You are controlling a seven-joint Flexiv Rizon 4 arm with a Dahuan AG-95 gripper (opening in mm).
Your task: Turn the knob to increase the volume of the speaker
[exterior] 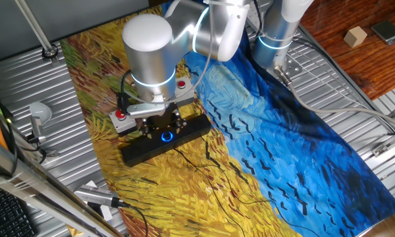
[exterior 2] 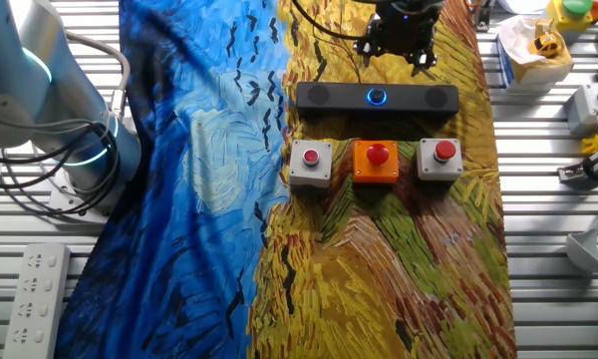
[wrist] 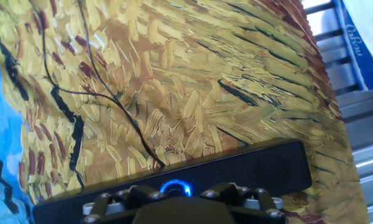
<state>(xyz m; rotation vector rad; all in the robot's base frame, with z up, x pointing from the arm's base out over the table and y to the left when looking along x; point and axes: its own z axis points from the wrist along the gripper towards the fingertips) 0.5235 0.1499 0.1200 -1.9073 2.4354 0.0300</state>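
Observation:
The speaker (exterior: 164,139) is a long black bar lying on the painted cloth. It also shows in the other fixed view (exterior 2: 377,97) and at the bottom of the hand view (wrist: 193,171). The knob (exterior: 166,137) glows with a blue ring at the bar's middle (exterior 2: 377,96) (wrist: 176,187). My gripper (exterior: 161,125) hangs just over the speaker, right by the knob, and shows in the other fixed view (exterior 2: 399,42). In the hand view the gripper (wrist: 177,204) has its finger links spread to either side of the knob, with nothing between them. The fingertips are hidden.
Three red push buttons on boxes stand in a row beside the speaker: grey (exterior 2: 311,163), orange (exterior 2: 376,162), grey (exterior 2: 441,160). A thin black cable (wrist: 112,102) runs over the cloth from the speaker. A power strip (exterior 2: 30,289) lies off the cloth.

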